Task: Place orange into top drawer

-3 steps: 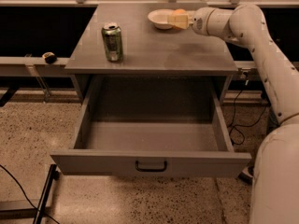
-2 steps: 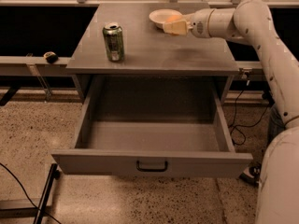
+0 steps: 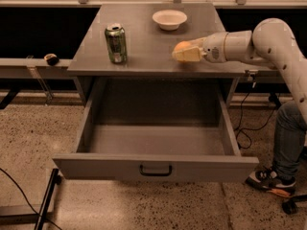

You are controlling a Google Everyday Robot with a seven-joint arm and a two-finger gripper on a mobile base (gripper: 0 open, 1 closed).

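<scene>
Gripper (image 3: pixel 180 54) clamped on the orange (image 3: pixel 182 45); I hold it just over the tabletop (image 3: pixel 144 51), right front, above the open top drawer (image 3: pixel 156 166); can (image 3: pixel 116 43) well left.

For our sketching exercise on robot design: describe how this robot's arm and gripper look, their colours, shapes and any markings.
The arm is white, built of smooth, rounded tubular segments, with a small dark circular detail near the wrist. The gripper, above the right side of the cabinet top, has pale cream fingers. No cables show on it.
</scene>
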